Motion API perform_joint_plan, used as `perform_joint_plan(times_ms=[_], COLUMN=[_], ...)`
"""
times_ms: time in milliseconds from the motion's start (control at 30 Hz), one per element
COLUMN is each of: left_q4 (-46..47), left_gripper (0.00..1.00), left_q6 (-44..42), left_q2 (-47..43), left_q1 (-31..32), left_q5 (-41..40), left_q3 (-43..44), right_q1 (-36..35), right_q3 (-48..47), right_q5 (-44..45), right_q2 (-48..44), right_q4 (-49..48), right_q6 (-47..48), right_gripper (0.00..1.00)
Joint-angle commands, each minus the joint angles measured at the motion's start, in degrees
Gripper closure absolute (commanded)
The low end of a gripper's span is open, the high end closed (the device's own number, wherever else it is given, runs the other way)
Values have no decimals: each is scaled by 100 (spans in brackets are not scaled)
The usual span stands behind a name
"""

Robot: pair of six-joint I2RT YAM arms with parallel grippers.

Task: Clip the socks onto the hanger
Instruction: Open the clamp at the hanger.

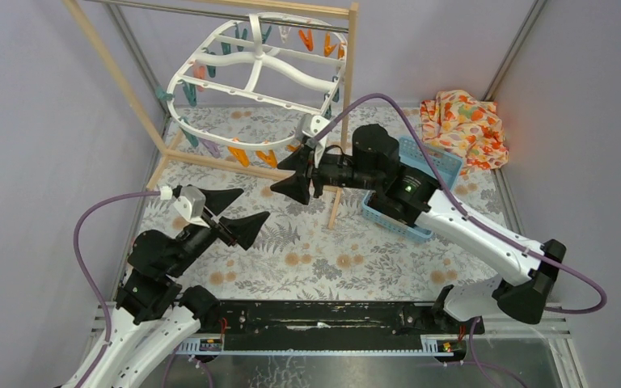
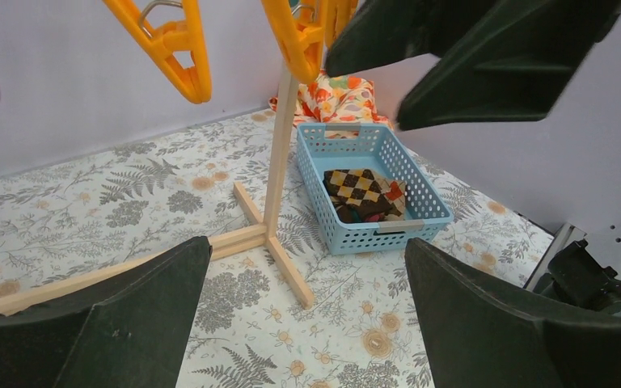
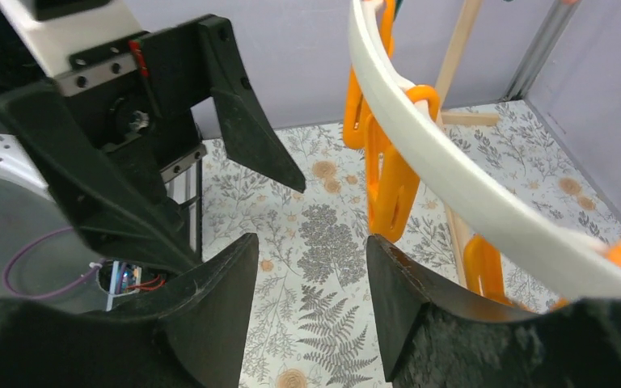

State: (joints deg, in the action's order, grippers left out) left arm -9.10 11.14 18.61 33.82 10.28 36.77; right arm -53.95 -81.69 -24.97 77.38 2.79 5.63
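Currently both arms hover over the table, holding nothing. Left gripper (image 1: 255, 203): fingers wide apart, pointing toward the wooden rack (image 1: 348, 81). Right gripper (image 1: 276, 179): fingers apart, close to the near rim of the hanger (image 1: 247, 99), beside its orange pegs (image 2: 174, 48). The hanger hangs tilted from the rack's top rail. Brown checked sock (image 2: 360, 190) lies in the blue basket (image 2: 380, 236), under the right arm; more fabric lies beneath it, not identifiable. Floral cloth (image 1: 462, 121) sits bunched at the far right corner.

Socks (image 2: 360, 190) in blue basket (image 2: 372, 239); hanger (image 1: 250, 58) aloft
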Motion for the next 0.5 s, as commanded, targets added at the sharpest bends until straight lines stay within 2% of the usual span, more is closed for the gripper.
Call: perform_joint_plan(times_ms=[0, 467], left_q4=[64, 82], left_gripper=[1, 1], left_q6=[-151, -182], left_q2=[-142, -128], left_q1=[45, 45], left_q5=[166, 328], left_q3=[-48, -20], right_q1=[-2, -1], right_q3=[-470, -912], right_q5=[-138, -175], right_q2=[295, 694], right_q4=[-110, -217], right_q6=[354, 594], right_gripper=[41, 41])
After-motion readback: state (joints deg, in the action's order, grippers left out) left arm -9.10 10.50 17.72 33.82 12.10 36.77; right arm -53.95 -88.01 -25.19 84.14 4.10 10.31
